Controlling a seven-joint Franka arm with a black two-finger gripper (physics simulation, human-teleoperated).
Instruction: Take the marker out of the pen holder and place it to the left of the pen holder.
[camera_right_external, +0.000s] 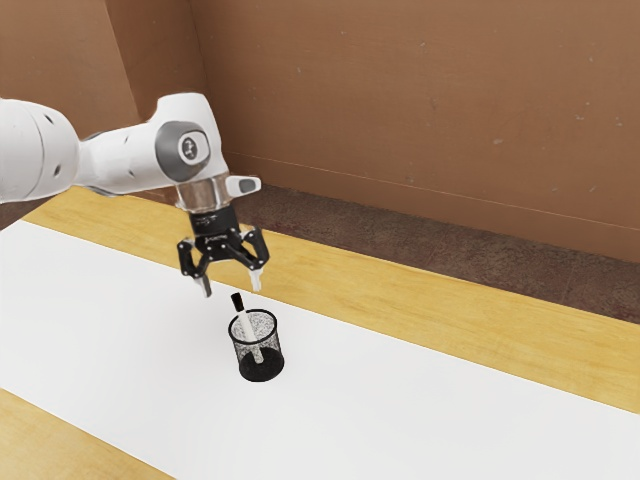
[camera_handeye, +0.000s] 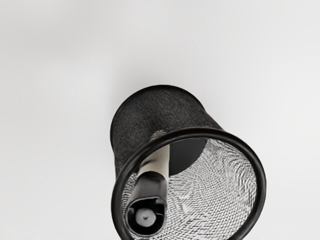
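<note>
In the exterior view I have my gripper (camera_right_external: 231, 284) pointing down near the marker (camera_right_external: 250, 330), its fingers (camera_right_external: 257, 280) spread wide with nothing between them, while the marker stands tilted inside the mesh pen holder (camera_right_external: 281, 352), its black cap (camera_right_external: 237, 301) sticking up past the rim and leaning to the exterior view's left. The holder sits upright on the white covering (camera_right_external: 420, 420) that runs along my wooden desk (camera_right_external: 430, 330). Through the wrist view I look into the holder's mouth, with the cap's end facing my camera and the pale barrel running down inside.
</note>
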